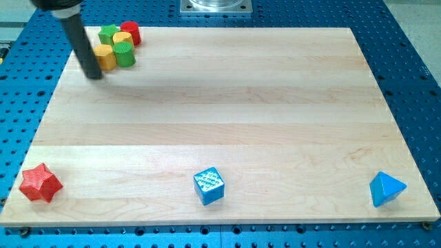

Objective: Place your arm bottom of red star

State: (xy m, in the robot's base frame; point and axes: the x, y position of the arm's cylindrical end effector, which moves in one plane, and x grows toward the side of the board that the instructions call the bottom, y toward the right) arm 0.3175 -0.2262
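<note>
The red star (40, 183) lies at the bottom left corner of the wooden board (227, 103). My tip (95, 75) is at the board's top left, far above the red star. It stands just left of a cluster of blocks, next to the yellow block (105, 57).
The cluster at the top left holds a green star (108, 34), a red cylinder (131, 32), a yellow block (122, 38) and a green cylinder (125, 54). A blue cube (209, 185) lies at the bottom middle. A blue triangular block (386, 189) lies at the bottom right.
</note>
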